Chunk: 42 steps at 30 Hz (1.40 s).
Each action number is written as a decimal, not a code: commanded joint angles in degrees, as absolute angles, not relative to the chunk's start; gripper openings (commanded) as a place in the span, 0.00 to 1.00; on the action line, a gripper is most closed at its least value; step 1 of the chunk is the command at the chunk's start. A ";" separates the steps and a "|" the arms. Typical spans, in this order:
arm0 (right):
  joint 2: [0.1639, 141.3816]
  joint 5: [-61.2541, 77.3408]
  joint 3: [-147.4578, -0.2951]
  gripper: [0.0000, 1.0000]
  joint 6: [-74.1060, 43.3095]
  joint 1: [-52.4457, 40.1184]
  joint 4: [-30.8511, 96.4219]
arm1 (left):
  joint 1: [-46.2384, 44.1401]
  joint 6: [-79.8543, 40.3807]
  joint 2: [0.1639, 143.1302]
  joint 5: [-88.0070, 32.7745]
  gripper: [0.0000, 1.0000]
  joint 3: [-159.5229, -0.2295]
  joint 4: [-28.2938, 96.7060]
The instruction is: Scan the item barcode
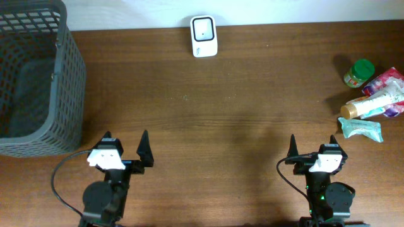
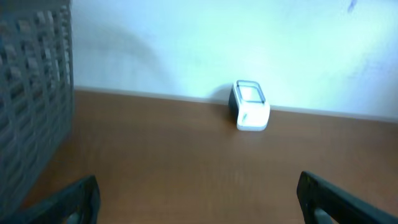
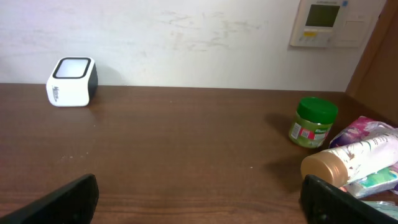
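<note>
A white barcode scanner (image 1: pixel 204 36) with a dark window stands at the table's far edge, also seen as the scanner (image 2: pixel 249 106) and the scanner (image 3: pixel 72 81). The items lie in a heap at the right edge: a green-lidded jar (image 1: pixel 359 72), a white tube with a tan cap (image 1: pixel 372 104), a pink packet (image 1: pixel 386 81) and a teal pouch (image 1: pixel 362 128). From the right wrist I see the jar (image 3: pixel 311 122) and the tube (image 3: pixel 350 160). My left gripper (image 1: pixel 124 144) and right gripper (image 1: pixel 313 145) stand open and empty near the front edge, far from the scanner.
A tall dark grey mesh basket (image 1: pixel 35 75) fills the back left corner, its wall (image 2: pixel 34 93) close on the left gripper's left. A white wall runs behind the table, with a wall panel (image 3: pixel 326 23) at upper right.
</note>
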<state>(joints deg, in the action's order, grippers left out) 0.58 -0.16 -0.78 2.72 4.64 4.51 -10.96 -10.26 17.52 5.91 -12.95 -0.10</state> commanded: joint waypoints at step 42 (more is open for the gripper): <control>0.19 -0.67 -0.32 0.99 2.31 4.91 4.71 | 3.01 -2.98 0.27 0.16 0.99 -0.51 4.82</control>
<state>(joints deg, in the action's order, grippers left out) 0.58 -0.16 -0.78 2.76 4.64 4.51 2.72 -3.42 0.62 0.62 -0.84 4.71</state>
